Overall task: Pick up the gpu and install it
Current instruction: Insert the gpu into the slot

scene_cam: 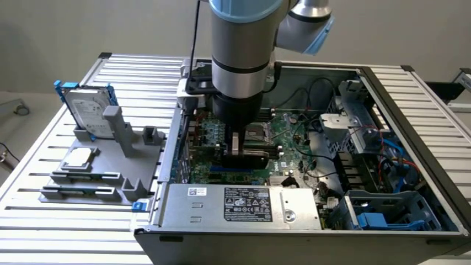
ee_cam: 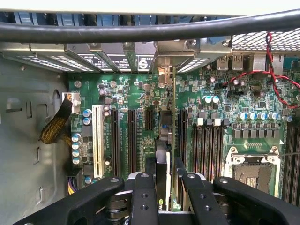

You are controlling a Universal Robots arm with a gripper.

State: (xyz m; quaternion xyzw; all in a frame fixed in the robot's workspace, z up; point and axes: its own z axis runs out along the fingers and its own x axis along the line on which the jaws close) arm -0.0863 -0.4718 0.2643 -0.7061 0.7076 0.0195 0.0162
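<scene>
The black gripper (ee_cam: 165, 171) clamps the thin black-shrouded gpu card (scene_cam: 249, 161) between its jaws, mid-frame over the green motherboard (scene_cam: 294, 130). Looks light, stiff but fragile, so I'd hold its flat faces.

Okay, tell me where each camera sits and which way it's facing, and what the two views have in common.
Exterior view: high off the arm, looking down into the open grey computer case; the grey robot arm and its black tool show.
Wrist view: on the wrist, looking along the tool at the green motherboard; the tool's fingers show.
Shared: the motherboard and the thin black-shrouded gpu card clamped in the tool.
</scene>
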